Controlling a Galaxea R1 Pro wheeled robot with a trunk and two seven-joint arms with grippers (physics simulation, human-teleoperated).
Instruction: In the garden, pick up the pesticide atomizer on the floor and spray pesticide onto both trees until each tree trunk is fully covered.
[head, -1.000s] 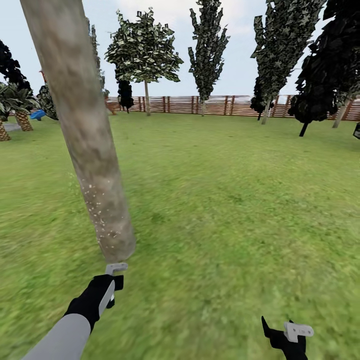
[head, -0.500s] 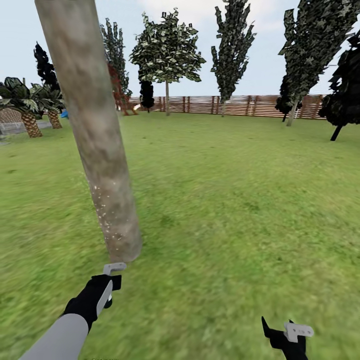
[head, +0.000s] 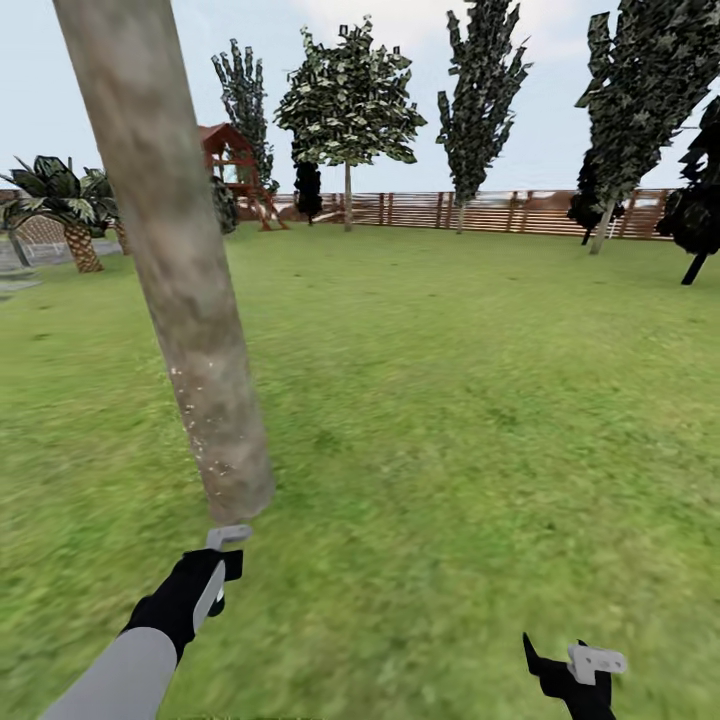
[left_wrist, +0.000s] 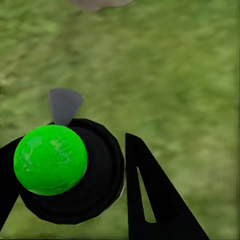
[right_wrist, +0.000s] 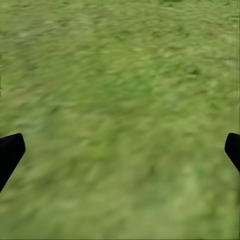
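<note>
A thick grey-brown tree trunk (head: 170, 260) leans across the left of the head view, with white pesticide specks (head: 203, 435) on its lower part. Just below its base my left gripper (head: 225, 562) is shut on the pesticide atomizer (left_wrist: 70, 175), which in the left wrist view is a black round body with a bright green ball on top, between two black fingers (left_wrist: 150, 200). My right gripper (head: 577, 668) hangs low at the right over grass, and its fingertips (right_wrist: 10, 152) stand wide apart with nothing between them. Other trees (head: 348, 100) stand far back by the fence.
Green lawn (head: 460, 400) spreads ahead and to the right. A brown slat fence (head: 500, 211) closes the far side, with tall trees (head: 630, 100) along it. A red-roofed play frame (head: 230, 150) and palm-like plants (head: 60, 200) stand far left.
The camera has swung left: the far trees and fence slid right and the red-roofed play frame came into view. Both arms keep their places in the picture.
</note>
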